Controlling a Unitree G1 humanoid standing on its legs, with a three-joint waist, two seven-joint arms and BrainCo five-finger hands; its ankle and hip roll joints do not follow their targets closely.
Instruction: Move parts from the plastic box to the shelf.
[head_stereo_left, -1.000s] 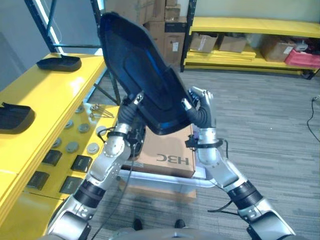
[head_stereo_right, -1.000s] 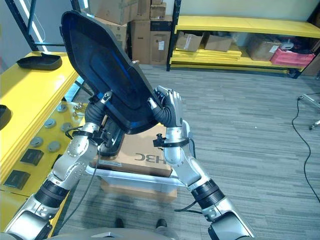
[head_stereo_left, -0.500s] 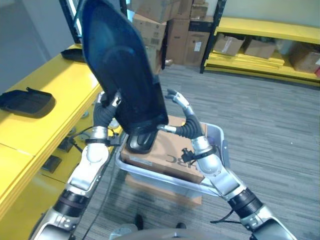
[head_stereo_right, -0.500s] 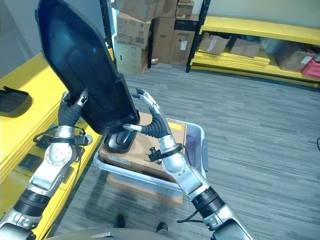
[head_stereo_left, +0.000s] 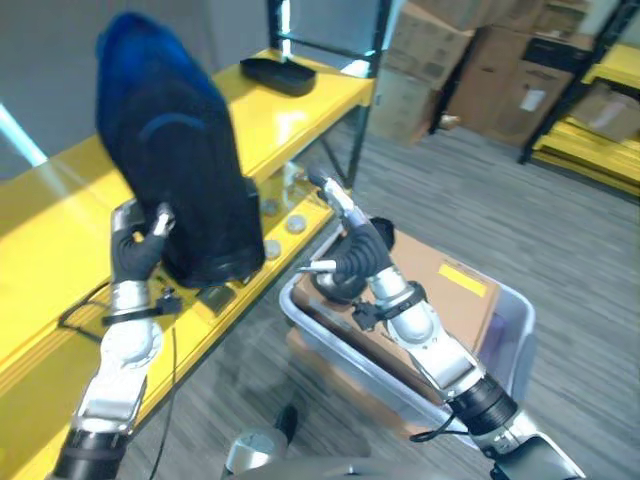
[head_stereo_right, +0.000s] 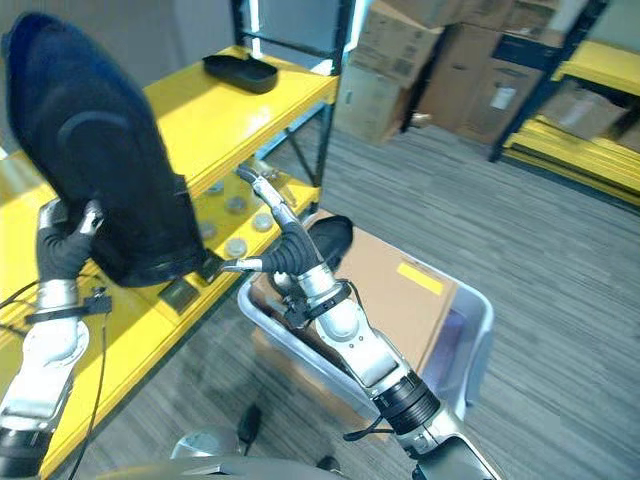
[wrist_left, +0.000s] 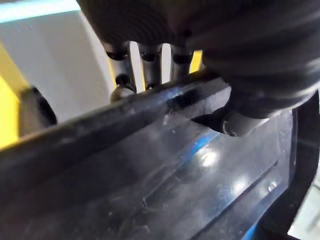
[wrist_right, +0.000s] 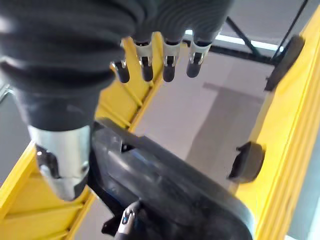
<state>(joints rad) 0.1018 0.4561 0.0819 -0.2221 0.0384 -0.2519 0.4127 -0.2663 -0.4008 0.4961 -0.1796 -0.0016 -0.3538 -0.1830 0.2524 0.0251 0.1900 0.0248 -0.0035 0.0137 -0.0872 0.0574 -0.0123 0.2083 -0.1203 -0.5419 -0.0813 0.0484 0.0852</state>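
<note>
Black panel (head_stereo_left: 175, 185), large and curved, stands upright above the left hand (head_stereo_left: 138, 245), whose fingers and thumb clamp its lower edge over the yellow shelf (head_stereo_left: 70, 215). The right hand (head_stereo_left: 350, 250) is apart from it, fingers straight and spread, above the grey plastic box (head_stereo_left: 505, 330) with a cardboard carton (head_stereo_left: 450, 290) and a small dark part (head_stereo_right: 325, 238) inside. In the left wrist view, fingers (wrist_left: 145, 67) sit behind the panel's rim and the thumb (wrist_left: 240, 120) presses its front. In the right wrist view, relaxed fingers (wrist_right: 167, 62) hang free, the panel's edge (wrist_right: 170, 195) just past the thumb.
</note>
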